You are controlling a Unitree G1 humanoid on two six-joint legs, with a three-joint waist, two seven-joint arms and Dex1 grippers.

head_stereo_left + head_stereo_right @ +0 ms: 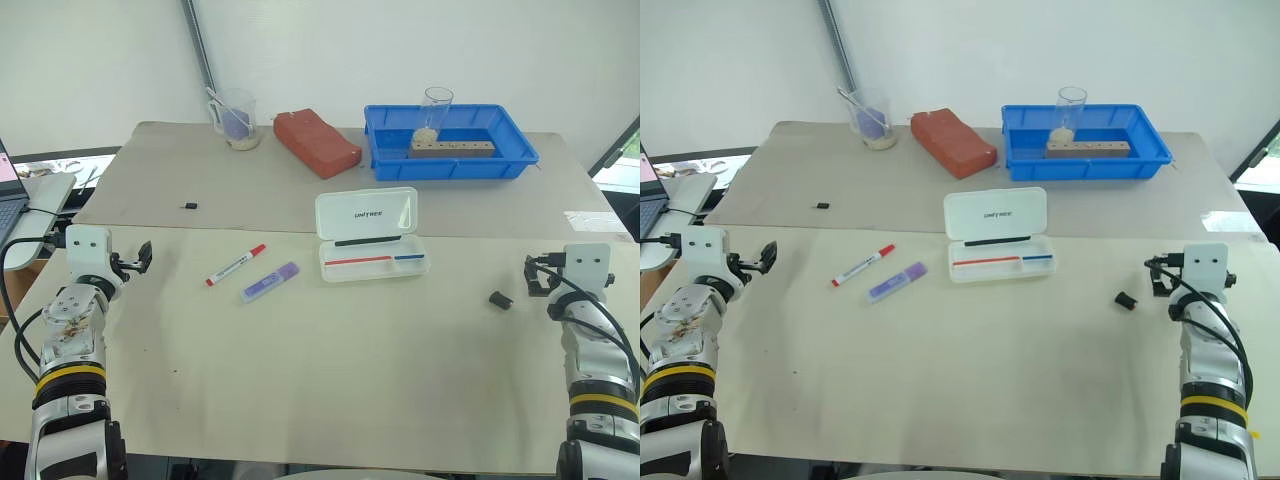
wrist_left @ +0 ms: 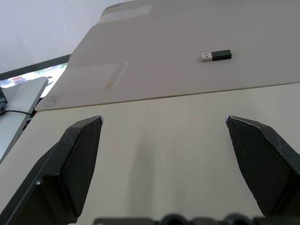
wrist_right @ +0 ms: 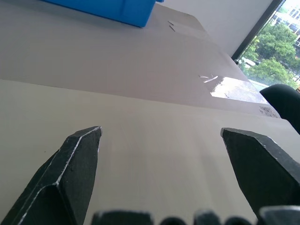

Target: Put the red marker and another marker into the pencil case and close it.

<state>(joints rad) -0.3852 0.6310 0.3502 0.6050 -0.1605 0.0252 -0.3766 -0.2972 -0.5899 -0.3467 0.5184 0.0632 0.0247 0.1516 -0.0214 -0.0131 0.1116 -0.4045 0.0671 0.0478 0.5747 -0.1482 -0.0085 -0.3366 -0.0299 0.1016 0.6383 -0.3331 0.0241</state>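
The red marker (image 1: 235, 265), white with a red cap, lies on the table left of centre. Beside it rests another marker (image 1: 270, 282), a stubby purple highlighter. The pencil case (image 1: 369, 235) stands open at the centre, its lid raised, with a thin red pen and a thin blue pen in its tray. My left gripper (image 1: 146, 255) hovers open at the table's left edge, well left of the markers. My right gripper (image 1: 528, 274) is open at the right edge. Both wrist views show the fingers (image 2: 77, 154) (image 3: 70, 168) spread over bare table.
At the back stand a blue tray (image 1: 449, 140) holding a glass and a wooden block, a red brick-like block (image 1: 316, 142) and a clear beaker (image 1: 236, 118). A small black USB stick (image 1: 189, 205) lies back left. A small black object (image 1: 500, 299) lies near my right gripper. A laptop sits far left.
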